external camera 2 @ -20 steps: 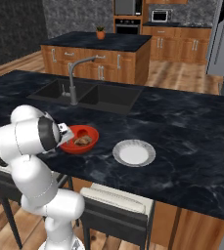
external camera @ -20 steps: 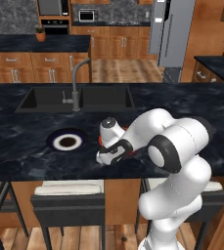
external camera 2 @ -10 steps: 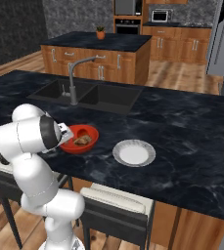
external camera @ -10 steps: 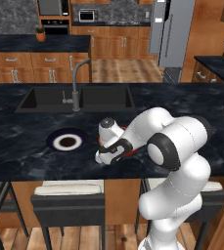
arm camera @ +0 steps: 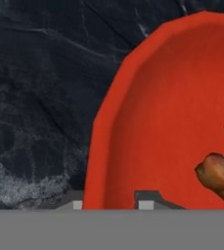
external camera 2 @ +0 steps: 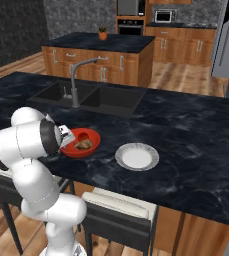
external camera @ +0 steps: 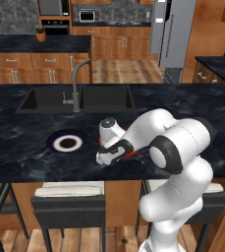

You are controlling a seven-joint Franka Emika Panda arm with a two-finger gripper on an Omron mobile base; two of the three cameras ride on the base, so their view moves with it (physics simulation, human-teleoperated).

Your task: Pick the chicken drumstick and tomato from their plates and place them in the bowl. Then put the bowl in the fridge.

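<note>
Two pincer (arm camera: 111,201) fingertips astride red bowl (arm camera: 172,112) rim, drumstick (arm camera: 220,175) inside

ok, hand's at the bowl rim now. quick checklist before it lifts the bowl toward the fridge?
1. Hand straddles the red bowl rim, one fingertip outside, the other inside: ok.
2. Fingers firmly clamped on the rim: cannot tell, they look close against it.
3. Chicken drumstick in the bowl: ok.
4. Tomato in the bowl: cannot tell, red on red, not distinguishable.
5. Both plates empty, the navy-rimmed plate and the white plate: ok.
6. Bowl still flat on the counter, not tilted: ok.
</note>
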